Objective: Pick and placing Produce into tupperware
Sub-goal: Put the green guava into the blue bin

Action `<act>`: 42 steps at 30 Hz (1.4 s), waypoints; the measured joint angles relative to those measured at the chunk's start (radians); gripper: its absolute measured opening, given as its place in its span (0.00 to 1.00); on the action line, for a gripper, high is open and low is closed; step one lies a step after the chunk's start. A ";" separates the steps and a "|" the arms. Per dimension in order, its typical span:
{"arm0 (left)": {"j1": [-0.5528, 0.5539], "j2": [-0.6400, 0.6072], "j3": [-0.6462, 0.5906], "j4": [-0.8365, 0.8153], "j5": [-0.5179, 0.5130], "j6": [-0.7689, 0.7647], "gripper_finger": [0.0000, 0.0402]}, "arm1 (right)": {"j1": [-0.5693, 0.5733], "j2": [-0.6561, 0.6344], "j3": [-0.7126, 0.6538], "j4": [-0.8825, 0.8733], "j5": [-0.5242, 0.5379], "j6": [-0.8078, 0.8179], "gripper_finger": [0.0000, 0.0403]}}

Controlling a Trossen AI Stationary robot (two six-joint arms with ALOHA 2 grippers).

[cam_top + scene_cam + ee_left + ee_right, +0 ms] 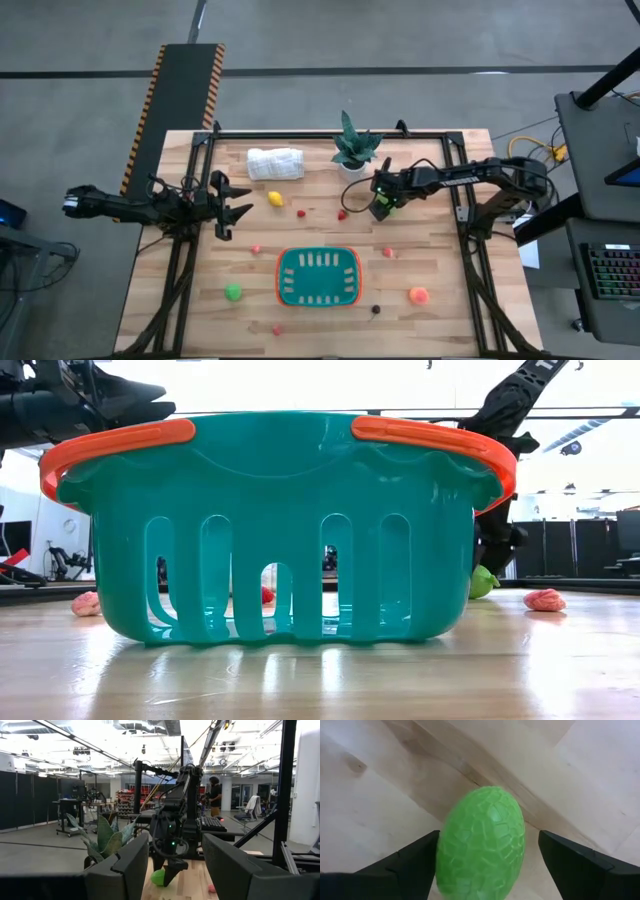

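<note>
My right gripper [382, 207] points down at the far right of the table, open around a green egg-shaped piece of produce [482, 842] that lies on the wood. One finger [420, 855] stands right at the piece's side. The other finger [565, 855] is a small gap away. The low view shows the green piece [483, 582] behind the tupperware [280, 520]. The teal tupperware with its orange rim [277, 277] sits at the near middle. My left gripper [240, 212] waits open and level at the table's left, above the wood. My right gripper comes at the green piece from above, a finger on either side of it. One finger's inner face lies right against the piece's side [441, 855]; whether it touches, I cannot tell. The piece rests on the table.
Loose produce lies around: a yellow piece [274, 198], small red ones [342, 214], a green one [233, 291], an orange-pink one [418, 294], a dark one [376, 309]. A potted plant [352, 150] and a rolled white cloth [275, 163] stand at the far edge.
</note>
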 joint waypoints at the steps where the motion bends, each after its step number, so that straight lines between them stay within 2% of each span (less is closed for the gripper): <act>1: 0.000 0.001 0.000 0.000 0.000 0.000 0.43 | 0.000 0.008 0.000 0.000 0.000 0.000 0.81; 26: 0.000 0.001 0.000 -0.004 0.000 0.000 0.43 | 0.000 0.019 0.000 0.023 0.000 0.023 0.80; 37: 0.000 0.001 0.000 -0.006 0.000 0.000 0.43 | 0.000 0.019 0.000 0.028 -0.001 0.026 0.56; 42: 0.000 0.001 0.000 -0.006 0.000 0.000 0.43 | 0.000 0.018 0.000 0.029 -0.003 0.026 0.50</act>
